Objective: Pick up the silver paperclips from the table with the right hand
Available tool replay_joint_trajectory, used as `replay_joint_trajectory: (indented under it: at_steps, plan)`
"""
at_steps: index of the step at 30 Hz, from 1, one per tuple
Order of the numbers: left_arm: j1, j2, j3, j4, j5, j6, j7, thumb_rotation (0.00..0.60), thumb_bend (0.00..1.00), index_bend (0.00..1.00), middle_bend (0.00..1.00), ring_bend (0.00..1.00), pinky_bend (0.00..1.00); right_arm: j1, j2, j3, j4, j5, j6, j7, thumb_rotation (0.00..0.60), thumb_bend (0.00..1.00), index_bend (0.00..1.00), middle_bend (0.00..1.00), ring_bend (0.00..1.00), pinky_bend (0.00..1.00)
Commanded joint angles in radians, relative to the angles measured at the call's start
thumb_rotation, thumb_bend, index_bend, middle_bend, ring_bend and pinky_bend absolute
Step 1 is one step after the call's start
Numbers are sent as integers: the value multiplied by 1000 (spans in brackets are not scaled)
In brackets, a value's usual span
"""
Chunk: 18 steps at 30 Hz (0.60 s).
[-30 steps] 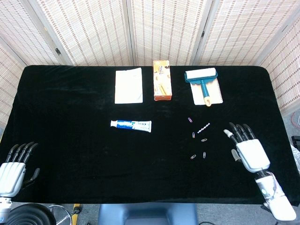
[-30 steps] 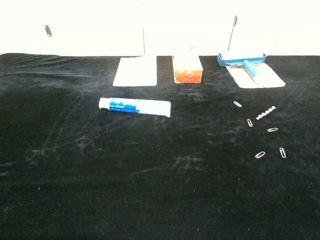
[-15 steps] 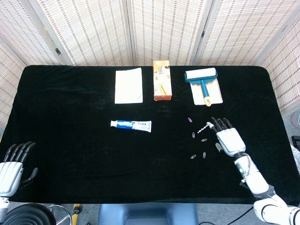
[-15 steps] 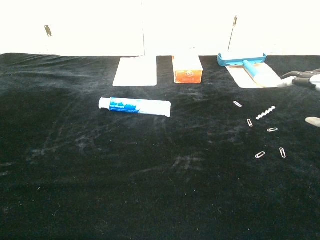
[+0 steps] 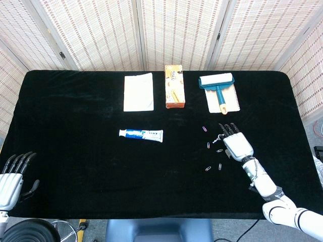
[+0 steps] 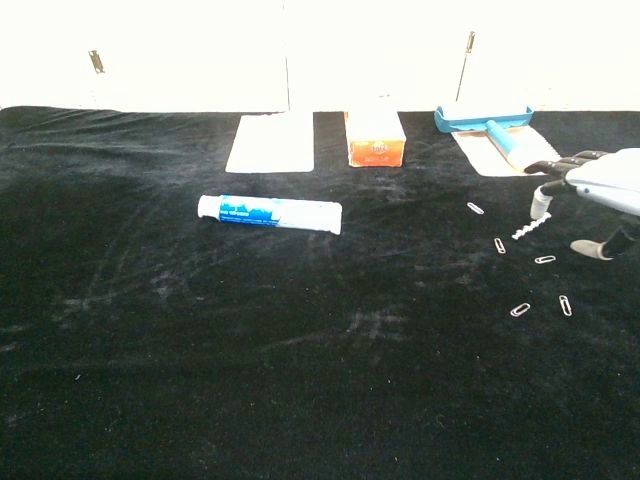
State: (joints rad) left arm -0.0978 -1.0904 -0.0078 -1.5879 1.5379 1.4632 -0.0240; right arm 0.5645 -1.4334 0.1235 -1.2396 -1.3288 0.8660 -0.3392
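Several silver paperclips lie scattered on the black tablecloth at the right of centre, among them one (image 5: 204, 128) at the top, one (image 5: 208, 168) at the bottom left and one (image 5: 220, 166) at the bottom right. In the chest view I see the same clips (image 6: 520, 310). A white twisted piece (image 6: 530, 226) lies among them. My right hand (image 5: 236, 143) hovers just right of the clips, fingers spread and holding nothing; the chest view also shows the right hand (image 6: 598, 190). My left hand (image 5: 11, 176) hovers at the front left table edge, fingers apart.
A toothpaste tube (image 5: 141, 134) lies mid-table. At the back stand a white pad (image 5: 138, 92), an orange box (image 5: 174, 86) and a teal lint roller (image 5: 218, 85) on a white card. Folding screens stand behind the table.
My right hand has moved left and forward from the table's right edge toward the paperclips. The left hand has barely moved.
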Motion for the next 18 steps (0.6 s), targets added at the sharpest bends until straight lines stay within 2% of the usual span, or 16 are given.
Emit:
replay_joint_trajectory:
  at_steps: [1,7,18]
  plan:
    - [-1,0,-1,1,-2,-3,-3,600,465,0,113,102,75,19,-30,2,38,6,-3,-4,600,408,311,0,0,0]
    - [-3,2,-2,4,-6,-6,-11,600,465,0,113,102,75,41,-71,-3,94,-6,1,12,600,408,363,0,0,0]
    - [-9,2,-4,8,-15,-20,-11,600,465,0,113,103,75,70,-118,-12,170,-13,-13,58,600,407,364,0,0,0]
